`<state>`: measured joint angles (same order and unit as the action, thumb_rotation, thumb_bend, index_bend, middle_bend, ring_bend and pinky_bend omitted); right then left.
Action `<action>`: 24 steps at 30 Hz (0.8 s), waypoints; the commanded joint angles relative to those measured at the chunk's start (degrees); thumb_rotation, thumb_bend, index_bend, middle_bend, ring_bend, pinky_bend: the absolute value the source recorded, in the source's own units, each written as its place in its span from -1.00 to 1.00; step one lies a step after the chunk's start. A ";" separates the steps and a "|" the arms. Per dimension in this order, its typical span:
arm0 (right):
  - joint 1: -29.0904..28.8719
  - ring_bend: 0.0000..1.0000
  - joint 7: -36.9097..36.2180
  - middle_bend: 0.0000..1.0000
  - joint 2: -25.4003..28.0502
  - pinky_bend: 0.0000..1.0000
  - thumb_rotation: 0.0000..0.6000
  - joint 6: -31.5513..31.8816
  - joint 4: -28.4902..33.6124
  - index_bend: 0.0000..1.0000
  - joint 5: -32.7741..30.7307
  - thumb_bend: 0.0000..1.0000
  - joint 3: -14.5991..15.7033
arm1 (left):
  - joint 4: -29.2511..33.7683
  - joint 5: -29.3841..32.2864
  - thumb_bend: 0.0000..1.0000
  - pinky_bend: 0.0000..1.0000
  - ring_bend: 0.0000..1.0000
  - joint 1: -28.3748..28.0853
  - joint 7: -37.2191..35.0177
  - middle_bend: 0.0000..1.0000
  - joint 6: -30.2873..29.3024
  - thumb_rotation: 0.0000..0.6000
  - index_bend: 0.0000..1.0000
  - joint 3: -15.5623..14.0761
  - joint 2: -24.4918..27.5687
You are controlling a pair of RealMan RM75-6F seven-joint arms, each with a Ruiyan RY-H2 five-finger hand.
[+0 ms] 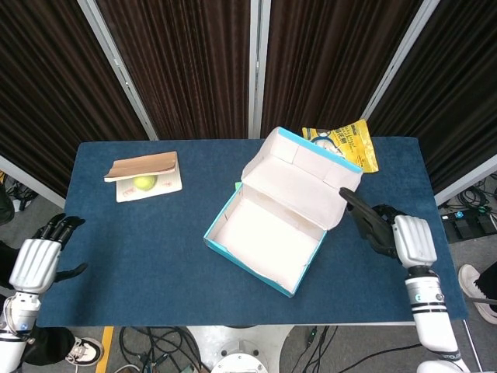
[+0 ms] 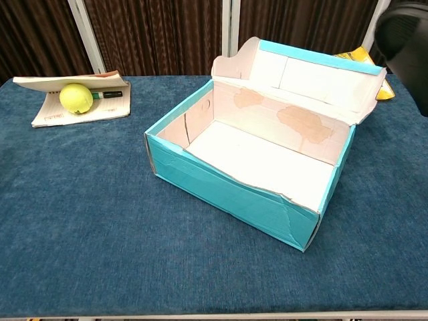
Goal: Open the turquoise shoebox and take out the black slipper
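Both steps look nearly done: turquoise shoebox (image 1: 268, 233) open and empty, right hand (image 1: 402, 237) clamped on black slipper (image 1: 365, 217) beside it over the worktop (image 1: 140, 241), left hand (image 1: 35, 263) idle, fingers apart; setting down likely next.

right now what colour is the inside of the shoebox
Off-white cardboard with a few tan patches on the back wall of the shoebox; chest view shows it best.

We see bare blue worktop (image 1: 140, 241) left and front of the open turquoise shoebox (image 1: 256, 260) — its raised lid (image 1: 307, 175) walls the back, with a yellow bag (image 1: 345, 144) just behind it.
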<state>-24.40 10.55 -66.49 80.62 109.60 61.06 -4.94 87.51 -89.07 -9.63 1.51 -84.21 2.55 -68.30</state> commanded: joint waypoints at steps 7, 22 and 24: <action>5.46 -0.08 -4.78 0.17 -3.64 0.19 1.00 1.63 -1.77 0.49 -4.02 -0.20 -1.14 | -0.16 -0.65 -0.86 -0.35 -0.77 -0.52 -0.12 -0.62 0.55 1.00 -0.61 -0.34 -0.59; 4.31 -0.08 -3.84 0.17 -8.60 0.19 1.00 -5.55 -7.10 0.49 -9.36 -0.20 -5.65 | -0.48 -0.48 -0.86 -0.35 -0.77 -0.46 -0.43 -0.62 0.51 1.00 -0.61 -0.54 -0.80; 3.70 -0.08 -3.24 0.17 -9.47 0.19 1.00 -6.10 -7.91 0.49 -9.80 -0.20 -6.35 | -0.53 -0.43 -0.86 -0.35 -0.77 -0.45 -0.42 -0.62 0.56 1.00 -0.61 -0.58 -0.83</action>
<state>-20.20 6.86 -75.42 75.00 102.22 51.64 -10.86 86.97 -89.50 -10.07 1.08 -83.65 1.97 -69.13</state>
